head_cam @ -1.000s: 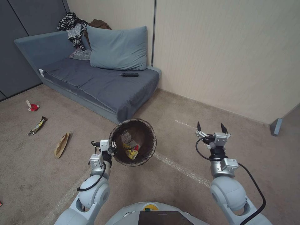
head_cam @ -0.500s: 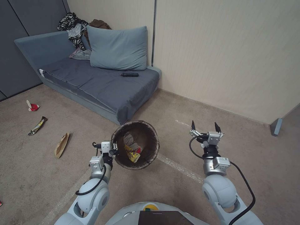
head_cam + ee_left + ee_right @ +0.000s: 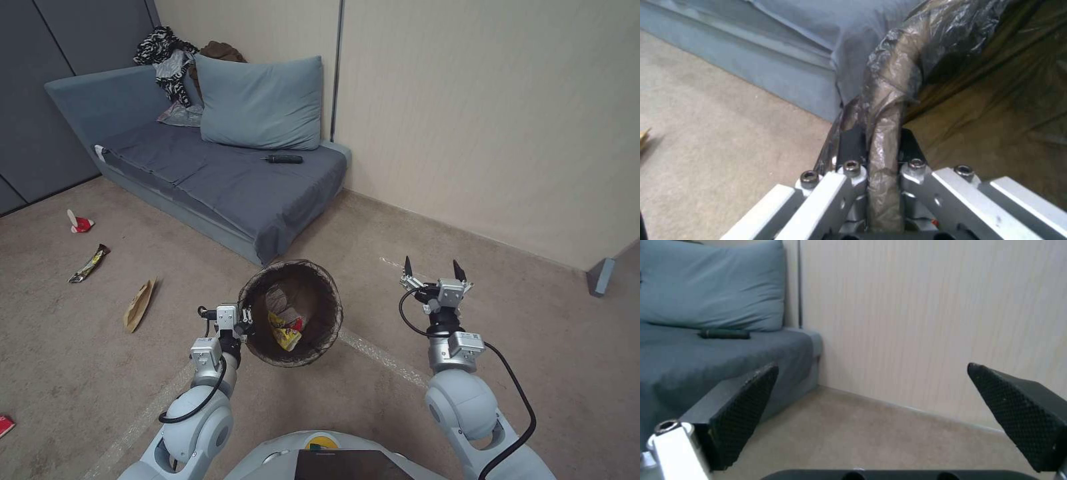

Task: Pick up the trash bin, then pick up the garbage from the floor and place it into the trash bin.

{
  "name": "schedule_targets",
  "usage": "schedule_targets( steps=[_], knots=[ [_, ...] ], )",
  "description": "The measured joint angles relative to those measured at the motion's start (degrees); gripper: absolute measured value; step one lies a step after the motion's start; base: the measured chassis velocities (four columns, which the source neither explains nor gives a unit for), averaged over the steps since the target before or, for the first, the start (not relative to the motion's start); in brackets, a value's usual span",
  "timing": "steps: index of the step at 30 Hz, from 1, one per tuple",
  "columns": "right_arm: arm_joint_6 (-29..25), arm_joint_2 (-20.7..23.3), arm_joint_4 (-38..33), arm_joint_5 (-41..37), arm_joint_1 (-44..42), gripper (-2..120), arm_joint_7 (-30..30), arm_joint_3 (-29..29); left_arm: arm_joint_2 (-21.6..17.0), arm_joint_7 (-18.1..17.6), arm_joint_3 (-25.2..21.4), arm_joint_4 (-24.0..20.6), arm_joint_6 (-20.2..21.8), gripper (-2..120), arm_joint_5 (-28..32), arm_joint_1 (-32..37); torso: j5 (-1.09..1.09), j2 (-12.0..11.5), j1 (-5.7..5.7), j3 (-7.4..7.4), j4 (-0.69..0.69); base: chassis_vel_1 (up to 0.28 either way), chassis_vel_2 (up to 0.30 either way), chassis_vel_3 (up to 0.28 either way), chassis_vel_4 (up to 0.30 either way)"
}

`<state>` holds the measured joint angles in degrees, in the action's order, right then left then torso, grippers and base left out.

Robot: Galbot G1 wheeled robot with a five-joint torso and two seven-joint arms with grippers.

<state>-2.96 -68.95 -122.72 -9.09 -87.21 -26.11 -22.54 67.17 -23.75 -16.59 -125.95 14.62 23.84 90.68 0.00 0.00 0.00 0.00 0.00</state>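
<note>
Above the floor (image 3: 373,227), held up before the sofa (image 3: 220,173): trash bin (image 3: 291,313), rim clamped in left end effector (image 3: 245,321). Right end effector (image 3: 431,269) beside it, spread apart, empty. Left of bin: brown paper bag (image 3: 139,305), snack wrapper (image 3: 89,263), red carton (image 3: 81,224).

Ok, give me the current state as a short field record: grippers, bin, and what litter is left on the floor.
left gripper: shut on the trash bin rim, bin held off the carpet
right gripper: open, empty, raised over the floor
bin contents: yellow wrapper, crumpled scraps
litter left: brown paper bag, snack wrapper, red-white carton, red scrap
</note>
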Motion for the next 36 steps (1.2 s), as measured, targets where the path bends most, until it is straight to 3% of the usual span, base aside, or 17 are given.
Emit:
schedule_targets(
  steps=[36],
  knots=[
    [0.08, 0.29, 0.77, 0.40, 0.90, 100, -0.21, 2.84, 0.67, 0.25, -1.56, -0.82, -0.07, 2, -0.08, 1.13, 0.00, 0.00, 0.00, 0.00, 0.00, 0.038, 0.039, 0.039, 0.039]
  ],
)
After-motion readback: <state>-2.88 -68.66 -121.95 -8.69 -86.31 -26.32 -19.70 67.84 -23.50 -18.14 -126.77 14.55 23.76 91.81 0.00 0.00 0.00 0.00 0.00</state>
